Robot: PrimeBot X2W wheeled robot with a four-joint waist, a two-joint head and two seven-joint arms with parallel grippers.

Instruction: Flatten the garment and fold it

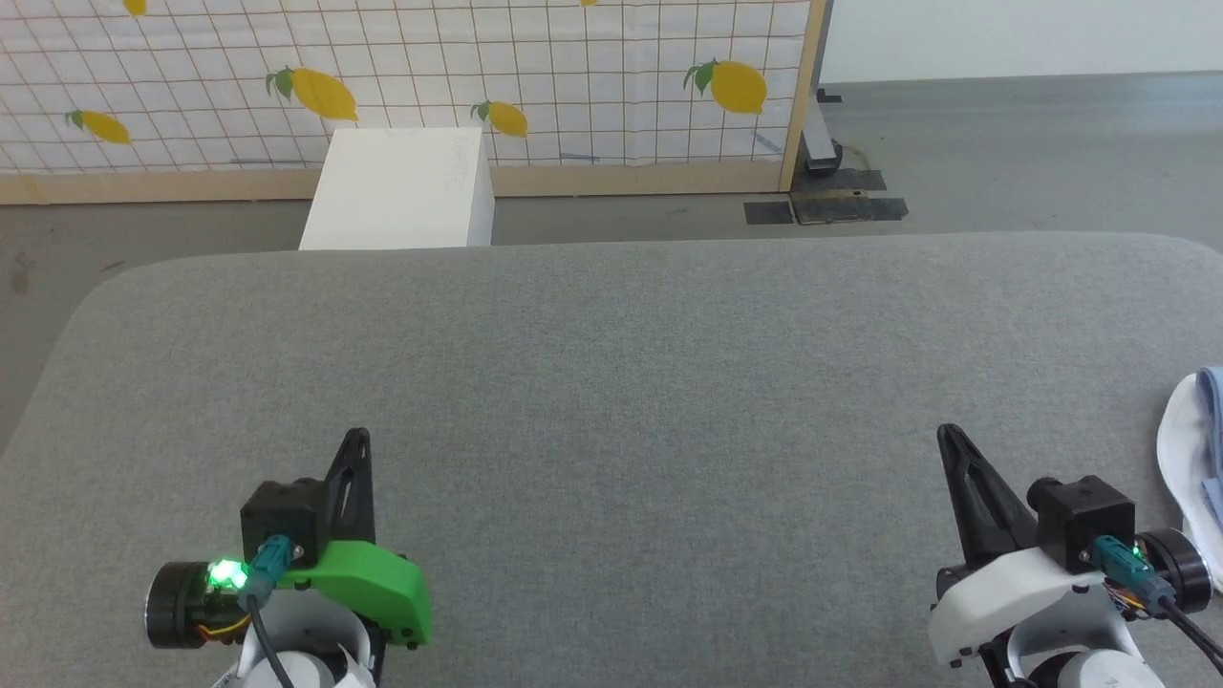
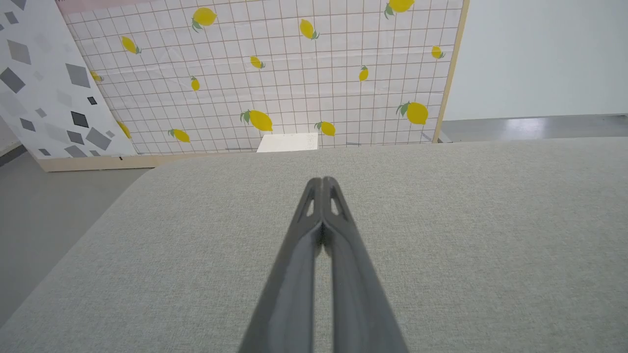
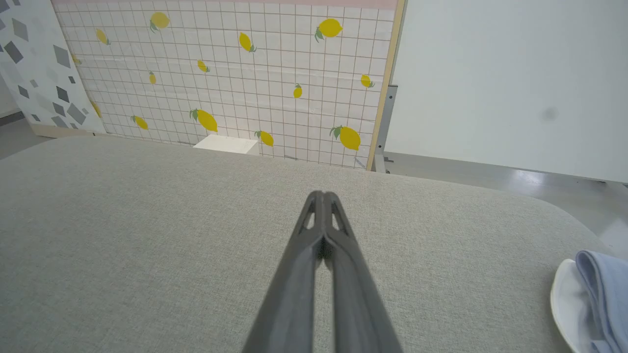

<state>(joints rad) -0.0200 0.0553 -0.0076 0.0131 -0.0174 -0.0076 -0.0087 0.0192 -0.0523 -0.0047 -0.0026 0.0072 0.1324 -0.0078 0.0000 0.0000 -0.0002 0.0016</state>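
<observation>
garment [image 1: 1185, 459] right of right gripper [image 1: 949, 440]

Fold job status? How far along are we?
Done: nothing that shows. The garment lies folded over at the grey table's right edge, cut off by the frame, not flattened. In hand: nothing; the left tool and right tool are both shut and empty, away from the cloth. Left: grasp it, bring it to the middle, spread it flat, fold it.
</observation>
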